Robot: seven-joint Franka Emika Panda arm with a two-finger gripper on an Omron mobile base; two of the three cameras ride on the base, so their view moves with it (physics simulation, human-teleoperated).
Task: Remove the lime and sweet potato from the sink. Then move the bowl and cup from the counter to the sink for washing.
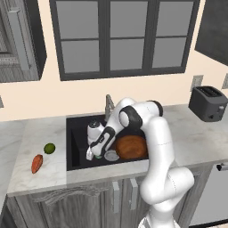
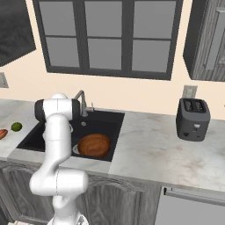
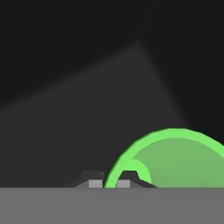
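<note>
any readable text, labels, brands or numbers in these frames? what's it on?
None: no words, labels, brands or numbers can be read.
toaster: small dark marks on its front, too small to read as text.
wall outlet: plain plate, no lettering.
cup, bowl, lime, sweet potato: plain surfaces.
sink, counter, cabinets: unmarked.

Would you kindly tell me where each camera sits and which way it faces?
Left base view: behind the arm's left, looking down at the sink; the arm rises lower right.
Right base view: behind its right, same sink; the arm rises lower left.
Hand view: on the hand, facing the basin; gripper shut on the cup rim.
Both base views share the bowl.
</note>
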